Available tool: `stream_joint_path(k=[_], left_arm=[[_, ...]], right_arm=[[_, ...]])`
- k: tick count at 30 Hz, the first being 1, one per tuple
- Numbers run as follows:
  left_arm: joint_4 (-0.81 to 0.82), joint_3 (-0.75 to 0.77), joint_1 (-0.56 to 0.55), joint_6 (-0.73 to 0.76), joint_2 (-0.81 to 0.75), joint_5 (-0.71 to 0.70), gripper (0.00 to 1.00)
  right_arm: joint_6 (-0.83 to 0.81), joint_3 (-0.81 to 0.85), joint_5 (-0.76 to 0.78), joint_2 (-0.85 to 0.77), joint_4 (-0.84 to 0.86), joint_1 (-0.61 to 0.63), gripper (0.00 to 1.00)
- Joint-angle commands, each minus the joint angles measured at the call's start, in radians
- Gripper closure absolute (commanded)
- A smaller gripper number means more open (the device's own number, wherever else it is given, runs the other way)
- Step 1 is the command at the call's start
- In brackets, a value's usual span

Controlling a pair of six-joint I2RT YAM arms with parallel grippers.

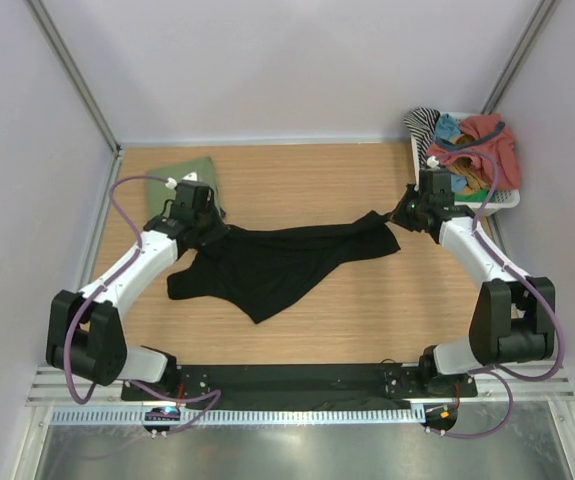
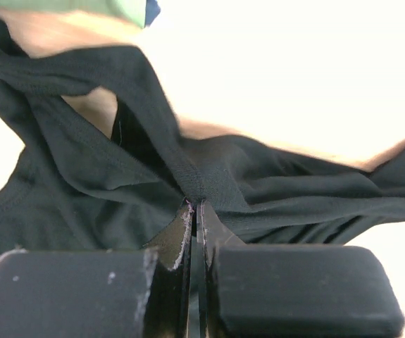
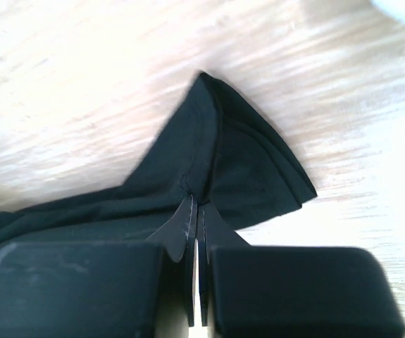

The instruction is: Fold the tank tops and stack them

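Olive green tank top [image 1: 182,170] lies flat, seemingly folded, at the far left of the counter [image 1: 367,310], just behind the left pincer [image 2: 195,209]. That pincer is clamped tight on a banded edge of the black tank top [image 1: 277,265]. The black top sags in a bunched band across the counter's middle, its lower part resting on the wood. At its right end, the right pincer [image 3: 196,202] is pinched closed on the cloth near a corner. To spread it well, I judge both arms should lift together and draw apart evenly until it is taut, then lay it flat untwisted. Pulling hard could slip the thin fabric free, and the basket [image 1: 512,200] sits just behind the right arm.
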Motion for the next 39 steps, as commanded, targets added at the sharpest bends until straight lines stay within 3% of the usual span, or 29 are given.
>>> stream_joint_path(k=[1, 9, 11, 12, 15, 23, 28, 34, 39], left_arm=[[-0.037, 0.054, -0.001, -0.01, -0.05, -0.031, 1.0], [-0.044, 0.054, -0.001, -0.016, -0.063, -0.027, 0.94], [-0.04, 0.054, -0.002, -0.018, -0.047, -0.013, 0.87], [-0.037, 0.054, -0.002, -0.018, -0.041, -0.007, 0.78], [-0.026, 0.053, -0.002, -0.021, -0.009, 0.019, 0.7], [0.029, -0.008, -0.018, -0.029, 0.032, 0.061, 0.66], [0.057, -0.059, -0.057, -0.024, 0.039, 0.056, 0.7], [0.083, -0.035, -0.067, -0.03, 0.118, 0.09, 0.71], [0.078, -0.01, -0.07, -0.021, 0.177, 0.027, 0.67]], right_arm=[[-0.008, 0.061, 0.022, -0.043, -0.036, 0.004, 0.99], [0.003, 0.119, -0.01, -0.091, -0.067, 0.004, 0.99], [0.005, 0.121, -0.013, -0.092, -0.07, 0.004, 0.99], [0.005, 0.121, -0.019, -0.094, -0.068, 0.004, 0.99], [0.006, 0.118, -0.022, -0.097, -0.07, 0.004, 0.99], [0.006, 0.11, -0.028, -0.086, -0.061, 0.004, 0.99], [0.006, 0.109, -0.028, -0.071, -0.054, 0.004, 0.99], [0.011, 0.096, -0.036, -0.065, -0.042, 0.004, 0.99], [0.011, 0.092, -0.04, -0.065, -0.041, 0.004, 0.99]])
